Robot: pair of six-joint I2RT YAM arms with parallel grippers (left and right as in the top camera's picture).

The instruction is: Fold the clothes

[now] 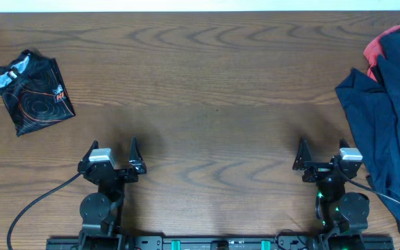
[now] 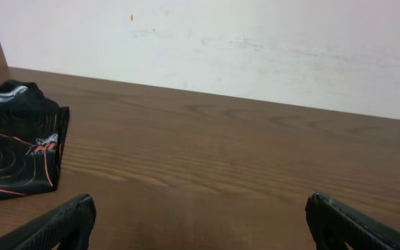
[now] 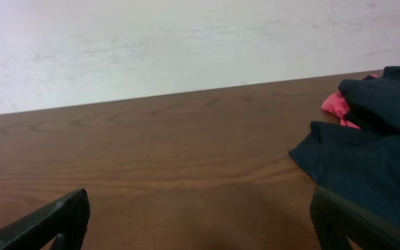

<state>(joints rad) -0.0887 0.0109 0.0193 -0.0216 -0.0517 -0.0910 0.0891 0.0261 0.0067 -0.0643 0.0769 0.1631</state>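
The left claw [image 1: 113, 144] and right claw [image 1: 323, 143] are spread and empty, with navy clothes [image 1: 387, 118] beside the right one and a black printed garment [image 1: 35, 92] far left.

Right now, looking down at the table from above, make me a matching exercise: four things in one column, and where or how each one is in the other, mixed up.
Things:
1. black printed garment
2. navy pile
3. red piece
4. left hand

Place or state:
A. open and empty, at the near left
B. poking out at the pile's far side
C. alone at the far left of the table
D. heaped at the right edge

Pairs: 1-C, 2-D, 3-B, 4-A.
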